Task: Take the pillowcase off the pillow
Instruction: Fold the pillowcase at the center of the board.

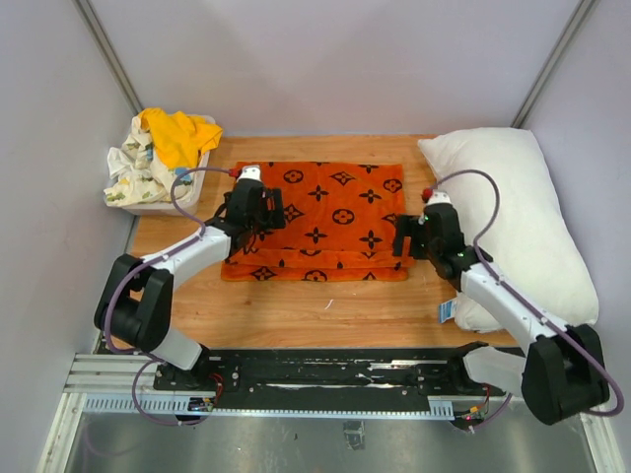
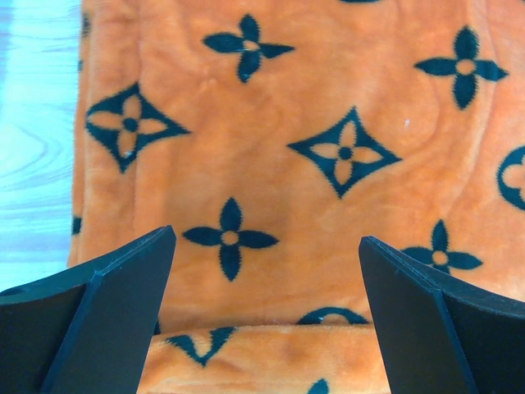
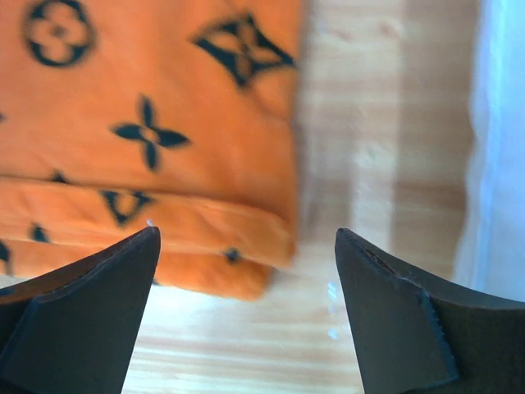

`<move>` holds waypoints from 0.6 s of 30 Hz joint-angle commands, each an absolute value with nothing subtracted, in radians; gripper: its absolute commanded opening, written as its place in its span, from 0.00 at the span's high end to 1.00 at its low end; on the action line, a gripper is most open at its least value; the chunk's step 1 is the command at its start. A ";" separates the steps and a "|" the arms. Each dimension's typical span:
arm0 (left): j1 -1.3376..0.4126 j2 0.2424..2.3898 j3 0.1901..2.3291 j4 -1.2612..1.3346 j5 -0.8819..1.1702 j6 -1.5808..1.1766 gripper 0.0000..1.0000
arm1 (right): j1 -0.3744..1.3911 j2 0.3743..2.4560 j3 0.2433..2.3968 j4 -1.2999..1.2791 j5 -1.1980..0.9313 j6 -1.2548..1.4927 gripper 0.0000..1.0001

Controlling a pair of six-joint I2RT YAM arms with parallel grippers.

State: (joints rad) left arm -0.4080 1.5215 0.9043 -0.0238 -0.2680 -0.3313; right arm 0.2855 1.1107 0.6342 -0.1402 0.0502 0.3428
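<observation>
The orange pillowcase with black motifs lies folded flat in the middle of the wooden table, apart from the pillow. It fills the left wrist view, and its right end shows in the right wrist view. The plain white pillow lies at the right side of the table, with a small blue tag at its near edge. My left gripper is open and empty over the pillowcase's left part. My right gripper is open and empty over the pillowcase's right edge, between it and the pillow.
A white bin at the back left corner holds a yellow cloth and a white floral-print cloth. Grey walls close in the back and sides. Bare wood lies between the pillowcase and the arm bases.
</observation>
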 commanded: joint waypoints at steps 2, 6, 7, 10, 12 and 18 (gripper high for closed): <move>-0.415 1.484 0.862 -0.040 -0.416 -0.373 0.01 | 0.485 1.312 0.868 -0.169 0.245 0.347 0.11; -0.422 1.538 0.861 -0.085 -0.476 -0.393 0.01 | 0.555 1.527 1.016 -0.252 0.311 0.372 0.12; -0.426 1.555 0.863 -0.096 -0.476 -0.401 0.01 | 0.567 1.576 1.049 -0.276 0.315 0.368 0.12; -0.440 1.578 0.861 -0.102 -0.475 -0.406 0.01 | 0.593 1.663 1.093 -0.309 0.303 0.367 0.12; -0.446 1.585 0.851 -0.104 -0.477 -0.406 0.01 | 0.602 1.673 1.079 -0.291 0.284 0.368 0.12; -0.459 1.562 0.783 -0.112 -0.458 -0.408 0.01 | 0.605 1.660 1.005 -0.280 0.233 0.369 0.13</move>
State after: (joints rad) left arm -0.4446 1.5803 0.8303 -0.1066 -0.4416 -0.3916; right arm 0.5907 1.6863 1.0470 -0.2596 0.2470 0.3565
